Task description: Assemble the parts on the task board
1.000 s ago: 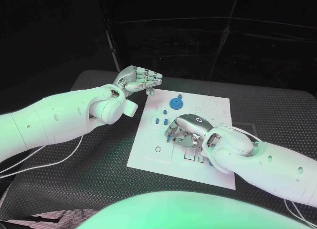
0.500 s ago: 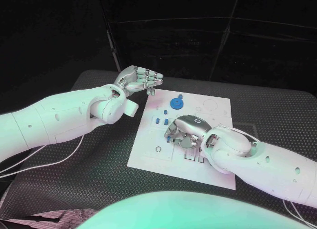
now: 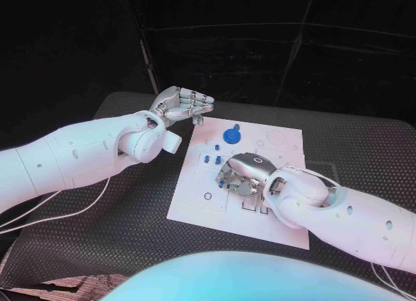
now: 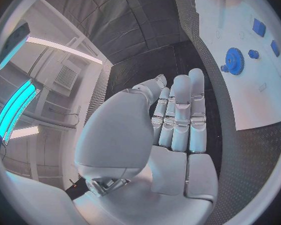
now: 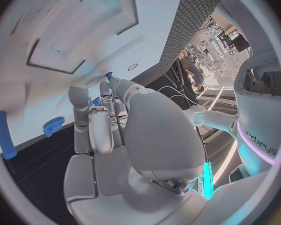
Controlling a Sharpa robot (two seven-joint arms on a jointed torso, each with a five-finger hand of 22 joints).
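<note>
White board (image 3: 280, 150) sits mid-table, and my right hand (image 3: 245, 172) is down on its centre, fingers curled over small blue parts (image 3: 224, 183); I can't tell whether it grips one, so I'd seat slowly and straight down. Blue gear (image 3: 232, 135) lies at the board's 12 o'clock; my left hand (image 3: 179, 105), curled and empty, hovers at 11 o'clock.

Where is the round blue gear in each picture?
Head view: blue gear on the task board, far side, beyond the right hand.
Left wrist view: it lies past the left hand.
Right wrist view: cannot tell.
Shared landmark: the white task board.
</note>
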